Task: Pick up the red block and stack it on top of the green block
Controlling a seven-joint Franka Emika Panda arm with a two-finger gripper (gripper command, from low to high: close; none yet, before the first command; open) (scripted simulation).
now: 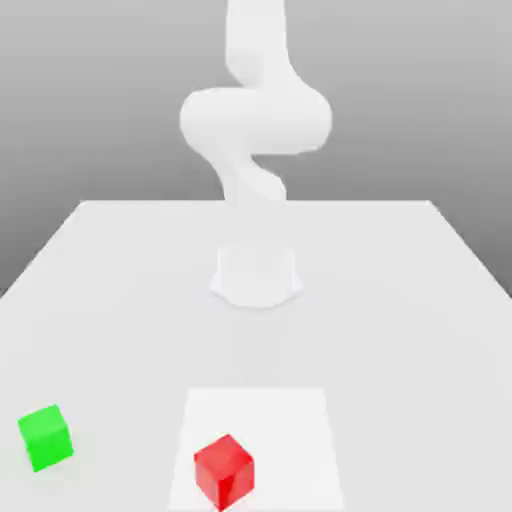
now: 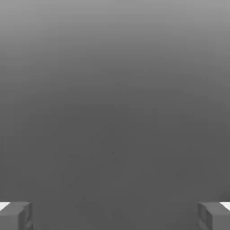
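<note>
**Operator:** White table [image 1: 400,300] under a plain grey background, that is all I have around the work. On it the red block [image 1: 223,471] sits at the near edge, on a paler square patch [image 1: 290,420] of the surface.

**Colleague:** And the green block?

**Operator:** The green block [image 1: 45,437] stands well apart from it, toward the exterior view's left, also near the front edge. Nothing is on top of it.

**Colleague:** So how far are you?

**Operator:** I judge nothing is done yet. Both cubes rest on the table, untouched. The arm [image 1: 255,120] is raised behind them. In the hand view the gripper [image 2: 115,215] has its fingertips [image 2: 15,215] wide apart, with nothing between. Reaching, grasping, lifting and stacking are all left.
</note>
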